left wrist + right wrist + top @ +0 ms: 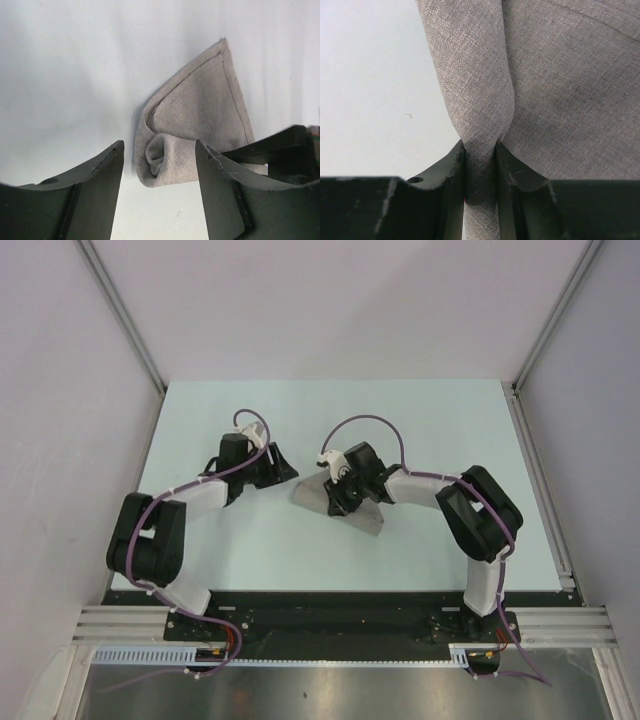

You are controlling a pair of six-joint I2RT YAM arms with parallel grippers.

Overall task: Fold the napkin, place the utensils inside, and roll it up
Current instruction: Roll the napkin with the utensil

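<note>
The grey-beige napkin (312, 490) lies partly rolled in the middle of the table, mostly under my right gripper. In the left wrist view its rolled end (165, 160) and a pointed flap show just ahead of my fingers. My left gripper (282, 468) is open and empty, just left of the napkin's end, not touching it (160, 165). My right gripper (338, 498) is shut on a rolled fold of the napkin (480, 100), pinching the cloth between its fingers (480, 170). The black utensil is hidden or out of view.
The pale table top (420, 420) is bounded by a metal rail along the right edge (545, 490) and white walls on the left, back and right. The arm bases stand on the near edge (330, 620).
</note>
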